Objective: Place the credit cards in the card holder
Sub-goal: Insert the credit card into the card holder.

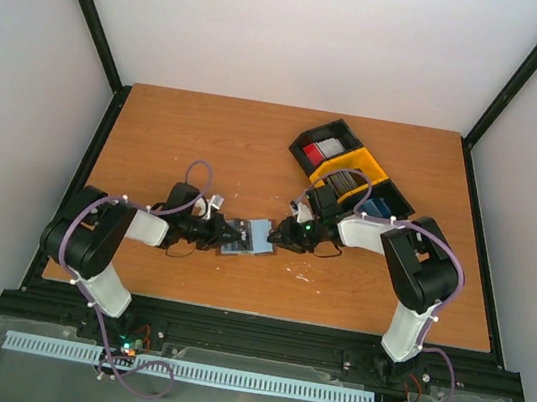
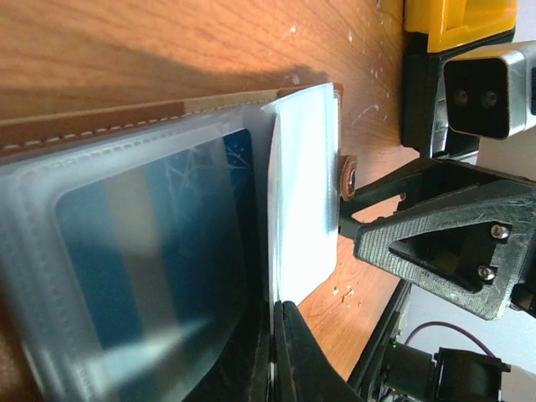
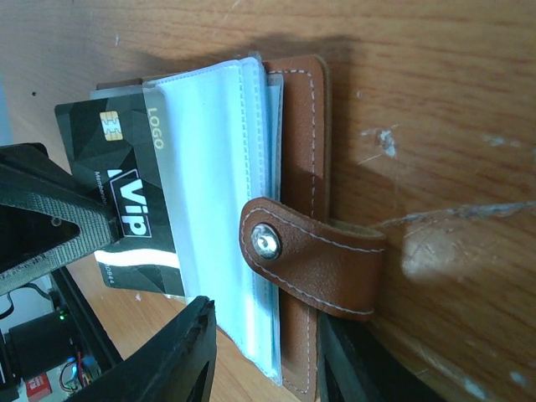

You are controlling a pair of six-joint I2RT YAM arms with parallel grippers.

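Clenched left jaws pinch the black card; part-open right jaws straddle the card holder.

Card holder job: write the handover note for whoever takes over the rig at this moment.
Left hand: shut on the black card; the card holder lies open.
Right hand: open, fingers either side of the holder's clasp end, no clear grip.
Cards: blue card in a sleeve; black card only partly in its sleeve; other cards in the tray.
Done: blue card in.
Left: push the black card home, then fetch the rest.
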